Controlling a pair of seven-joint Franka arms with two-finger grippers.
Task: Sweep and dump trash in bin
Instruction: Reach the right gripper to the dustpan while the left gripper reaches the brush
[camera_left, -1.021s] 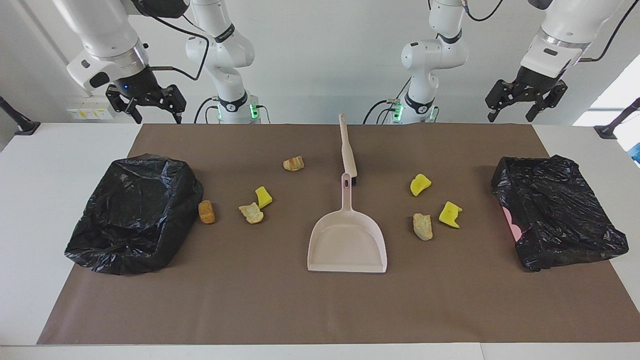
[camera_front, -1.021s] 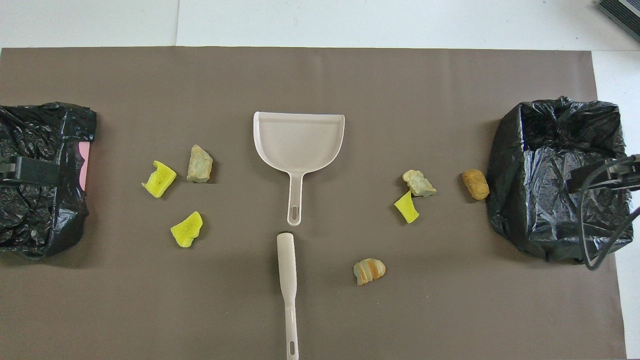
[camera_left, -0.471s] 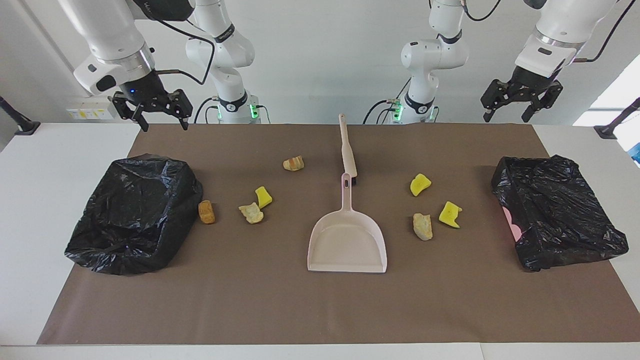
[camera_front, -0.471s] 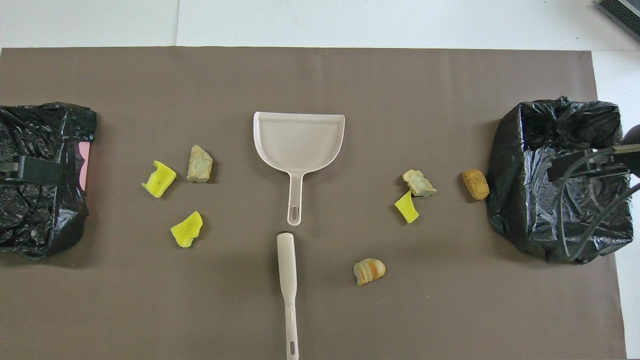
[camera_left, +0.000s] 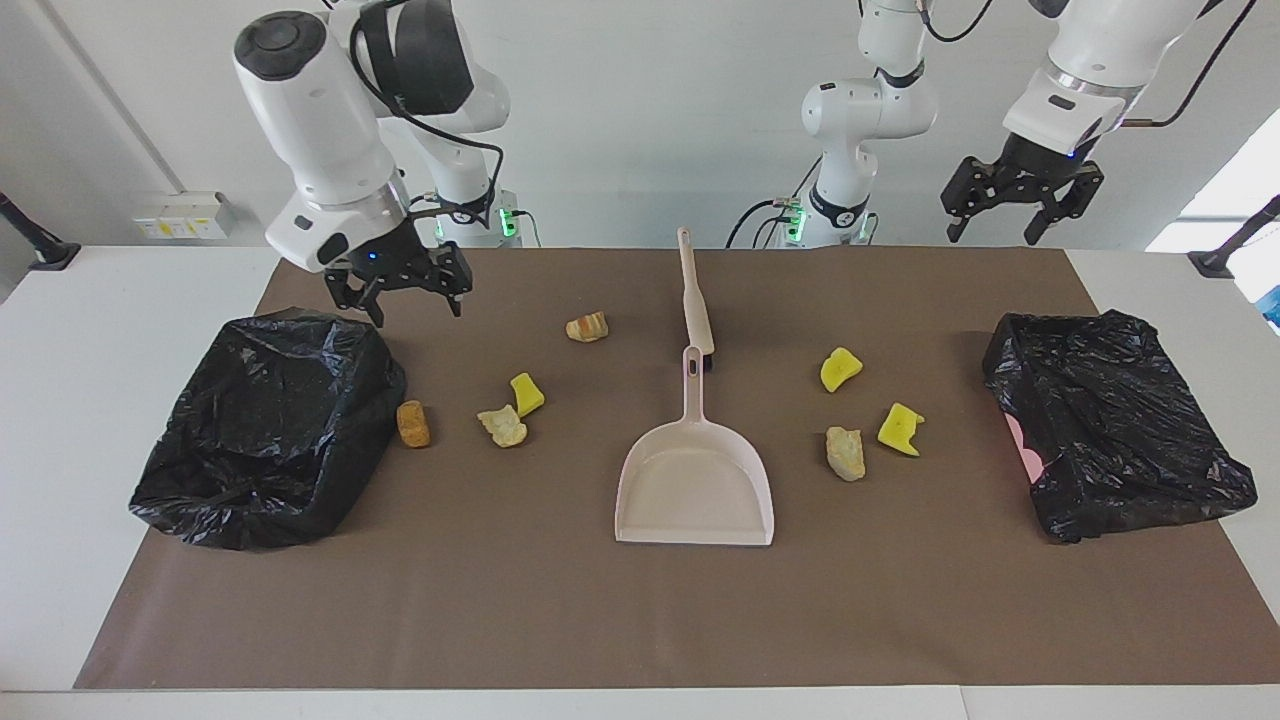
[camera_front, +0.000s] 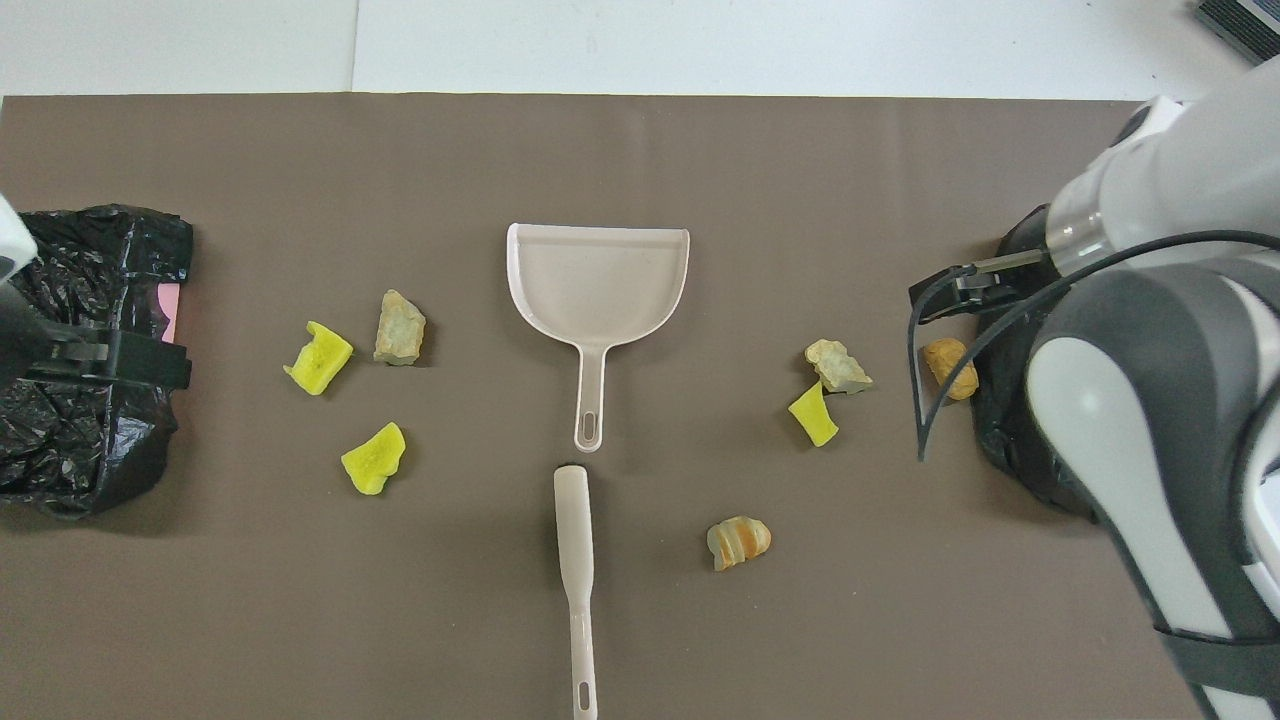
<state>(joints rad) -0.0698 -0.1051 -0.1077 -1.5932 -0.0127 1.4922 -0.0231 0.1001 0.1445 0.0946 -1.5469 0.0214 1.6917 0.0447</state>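
Facing view, left to right. Right end effector (camera_left: 400, 295), upper left of frame, hangs released and empty above the brown mat beside the black-bagged bin (camera_left: 268, 430) at left centre. Risk: descending here, it could snag the loose bag film. Trash: an orange foam lump (camera_left: 412, 423) just beside that bin may be shoved under it; the other six chunks lie apart in two groups flanking the beige plastic dustpan (camera_left: 696, 488) at centre, so a sweep could scatter them. Slim beige brush (camera_left: 694, 295) lies untouched above the pan's handle. Left end effector (camera_left: 1020, 200), upper right, released, is moving.
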